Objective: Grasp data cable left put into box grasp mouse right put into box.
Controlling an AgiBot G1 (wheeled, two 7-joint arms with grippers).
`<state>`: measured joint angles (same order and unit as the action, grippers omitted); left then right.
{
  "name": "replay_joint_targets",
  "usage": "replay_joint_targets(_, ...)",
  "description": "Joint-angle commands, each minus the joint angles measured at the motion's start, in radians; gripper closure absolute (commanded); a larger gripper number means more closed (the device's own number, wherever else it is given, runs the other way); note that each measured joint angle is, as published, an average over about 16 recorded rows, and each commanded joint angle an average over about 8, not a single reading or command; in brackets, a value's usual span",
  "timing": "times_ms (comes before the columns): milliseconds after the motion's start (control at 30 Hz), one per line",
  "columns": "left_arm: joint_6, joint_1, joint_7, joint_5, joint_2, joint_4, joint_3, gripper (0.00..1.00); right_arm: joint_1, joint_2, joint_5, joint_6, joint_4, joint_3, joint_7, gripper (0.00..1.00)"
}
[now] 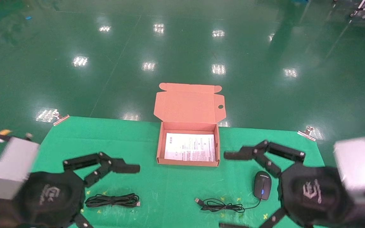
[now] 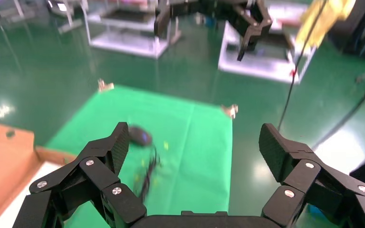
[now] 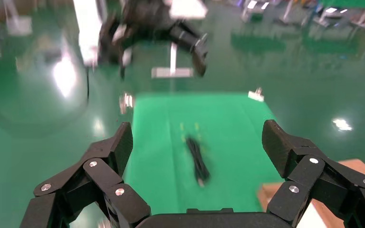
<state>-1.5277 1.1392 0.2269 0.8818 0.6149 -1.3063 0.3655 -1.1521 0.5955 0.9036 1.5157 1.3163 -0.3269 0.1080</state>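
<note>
Here, the left claw (image 1: pixel 106 193) hangs over the green desk (image 1: pixel 157 196) with its fingers spread wide and nothing between them, the data cable (image 1: pixel 112 200) lying bundled just beneath it. In the middle the box (image 1: pixel 188 148) sits open, lid flap upright. Further right lies the mouse (image 1: pixel 262 185), beside the right claw (image 1: pixel 230 190), also spread and empty.
</note>
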Motion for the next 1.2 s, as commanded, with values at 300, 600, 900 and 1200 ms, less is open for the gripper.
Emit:
replay_joint_targets(300, -0.035, 0.154, 0.021, 0.297, 0.025, -0.027, 0.158, 0.0, -0.196, 0.042, 0.325, 0.047, 0.03, -0.149, -0.156, 0.0)
replay_joint_targets(600, -0.013, 0.322, -0.011, 0.645, 0.113, -0.046, 0.351, 0.0, -0.314, 0.108, 0.607, 0.013, 0.038, -0.329, -0.291, 0.0)
replay_joint_targets(900, 0.057, 0.349, 0.033, 0.906, 0.211, -0.045, 0.464, 0.0, -0.276, 0.162, 0.856, -0.084, 0.036, -0.431, -0.353, 0.0)
replay_joint_targets(1200, 0.129, 0.293, 0.126, 1.112, 0.281, -0.019, 0.541, 0.0, -0.219, 0.223, 1.025, -0.195, 0.009, -0.479, -0.306, 0.0)
